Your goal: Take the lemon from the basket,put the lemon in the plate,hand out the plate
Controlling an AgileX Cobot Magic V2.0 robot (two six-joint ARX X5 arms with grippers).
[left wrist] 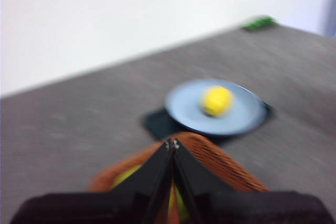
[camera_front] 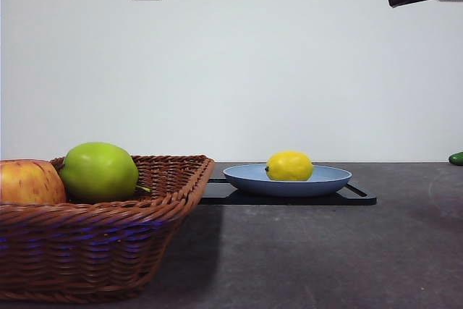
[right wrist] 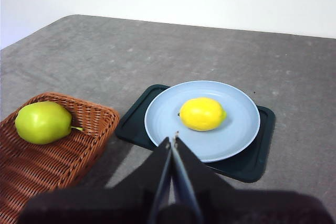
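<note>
I am getting only a smeared picture from the left wrist camera; the basket point(left wrist: 220, 169) is mostly hiding behind the left gripper point(left wrist: 172, 142), and a small green thing point(left wrist: 258, 22) at the far table edge is too blurred for me to name. In the front view the red-yellow apple point(camera_front: 27, 181) is running off the side edge, and a dark green object point(camera_front: 456, 158) is cut off at the opposite edge; both arms are showing only as dark tips at the top corners. I am seeing the left gripper clenched, jaw tips meeting, gripping nothing, hanging above the basket; the right gripper point(right wrist: 172, 139) is likewise pressed closed and empty, poised high in front of the plate point(right wrist: 239, 129) and to its right. The lemon point(right wrist: 202, 114) is lying in the middle of the plate; the plate is sitting on the black tray point(right wrist: 252, 163), just beside the basket, where the green apple point(right wrist: 43, 123) is resting.
</note>
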